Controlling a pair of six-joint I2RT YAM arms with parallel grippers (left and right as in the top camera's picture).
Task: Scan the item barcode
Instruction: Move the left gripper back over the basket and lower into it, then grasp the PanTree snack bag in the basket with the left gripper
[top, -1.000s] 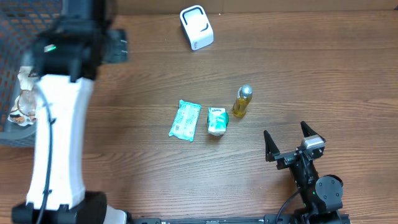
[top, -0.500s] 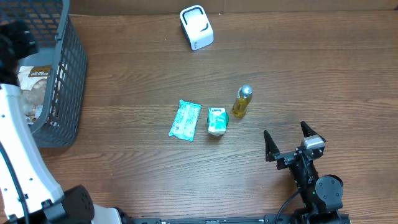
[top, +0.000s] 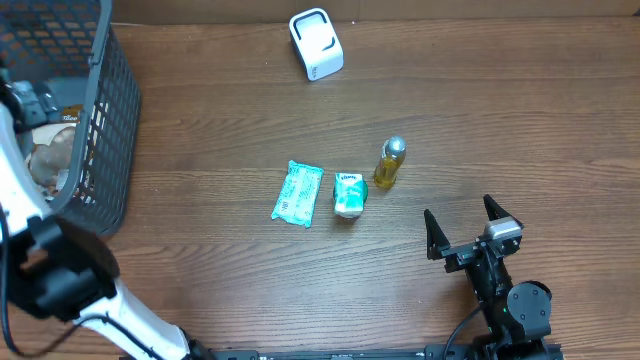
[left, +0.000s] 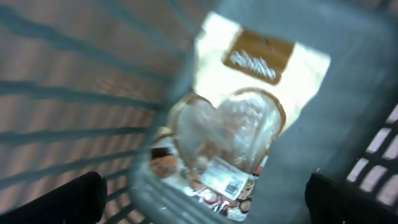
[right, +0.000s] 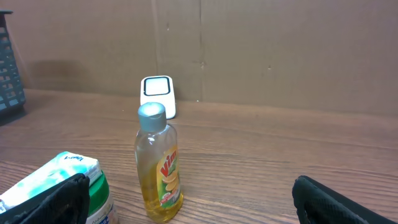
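Overhead: bottle (top: 389, 165), tub (top: 348, 194) and teal packet (top: 298, 194) on worktop (top: 200, 250), well apart from white scanner (top: 316, 43); right gripper (top: 462, 228) open, near bottle. Left arm (top: 55, 275) now at left edge, gripper lowered into basket (top: 115, 110).

Left wrist: left gripper (left: 205, 199) open over snack bag (left: 249, 118) in basket; risk of snagging basket wall on withdrawal.

Right wrist: bottle upright, liable to topple if nudged.
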